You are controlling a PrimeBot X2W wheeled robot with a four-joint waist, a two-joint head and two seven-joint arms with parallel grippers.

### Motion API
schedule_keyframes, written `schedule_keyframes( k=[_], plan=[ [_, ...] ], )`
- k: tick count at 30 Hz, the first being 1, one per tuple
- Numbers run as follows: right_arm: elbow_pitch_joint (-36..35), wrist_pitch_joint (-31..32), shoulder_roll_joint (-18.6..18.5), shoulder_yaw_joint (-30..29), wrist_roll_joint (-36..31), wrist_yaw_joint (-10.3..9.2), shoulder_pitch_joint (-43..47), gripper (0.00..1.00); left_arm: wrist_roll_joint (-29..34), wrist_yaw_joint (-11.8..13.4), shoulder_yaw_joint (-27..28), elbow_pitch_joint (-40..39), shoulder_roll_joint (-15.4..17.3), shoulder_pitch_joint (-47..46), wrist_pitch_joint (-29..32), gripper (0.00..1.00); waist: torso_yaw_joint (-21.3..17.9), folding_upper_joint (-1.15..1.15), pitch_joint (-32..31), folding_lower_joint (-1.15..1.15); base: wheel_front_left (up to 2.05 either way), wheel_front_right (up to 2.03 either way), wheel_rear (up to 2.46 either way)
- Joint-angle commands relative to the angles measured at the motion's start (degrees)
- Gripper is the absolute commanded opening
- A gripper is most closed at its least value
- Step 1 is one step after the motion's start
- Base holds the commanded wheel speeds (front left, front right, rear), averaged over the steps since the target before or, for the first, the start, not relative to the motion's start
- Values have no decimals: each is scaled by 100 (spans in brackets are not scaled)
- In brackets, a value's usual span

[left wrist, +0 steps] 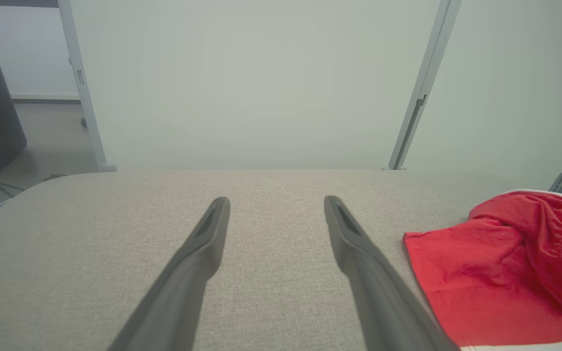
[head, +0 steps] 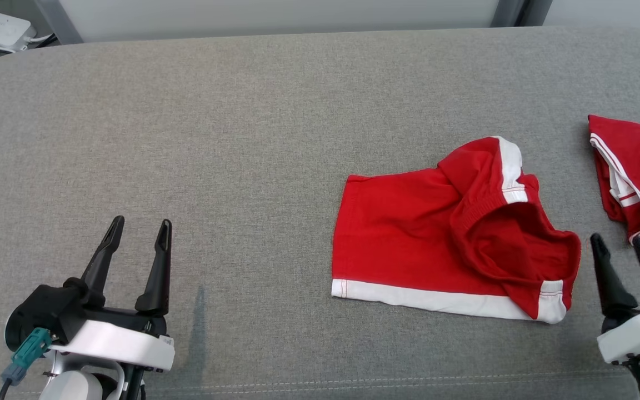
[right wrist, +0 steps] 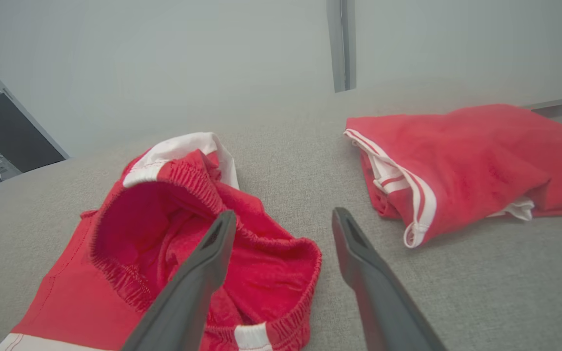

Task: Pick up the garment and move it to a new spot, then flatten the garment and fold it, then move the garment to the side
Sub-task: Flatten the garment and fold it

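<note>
Grey cloth-covered table point(head: 214, 139). Red garment point(head: 403, 239), shorts by the look of it, with white trim; it lies right of centre and nothing holds it. Its left part is flat, white hem point(head: 425, 295) straight along the near edge. Its right part is rucked, with the elastic waistband point(right wrist: 198, 187) gaping upward and rolled over the flat cloth. A second red garment point(head: 636, 178) sits at the table's far right, apart from the first: not to be touched.

Left gripper point(head: 141, 221): fingers spread, empty, over bare table well left of the garment. Right gripper point(head: 616, 239): fingers spread, empty, just beside the garment's right edge, between the two red pieces.

Judgement: flattening is the step in hand. Pinch one layer of the waistband only, low at its rim, not the bunch beneath. Draw it rightward and away from the flat part until the roll unfurls. Left gripper should pin the flat side, or the whole piece will likely slide. Keep clear of the neighbouring garment
</note>
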Motion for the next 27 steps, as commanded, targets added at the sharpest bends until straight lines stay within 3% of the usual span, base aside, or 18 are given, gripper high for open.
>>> schedule_keyframes(
  k=[1, 14, 27],
  plan=[
    [-309, -22, -116, 11, -113, 1, 31, 100, -8, 75, 207, -167, 113, -109, -16, 100, -3, 0, 2, 0, 0, 0, 0],
    [-1649, -977, 606, -280, -1630, 1, 892, 100, 57, 208, 43, -445, 78, 168, 60, 100, -57, 0, -175, 0, 0, 0, 0],
    [-1535, -1263, 968, -11, -1880, 1, 1600, 100, 64, 381, 25, -683, 152, 554, 225, 100, -230, 0, -354, 0, 0, 0, 0]
  ],
)
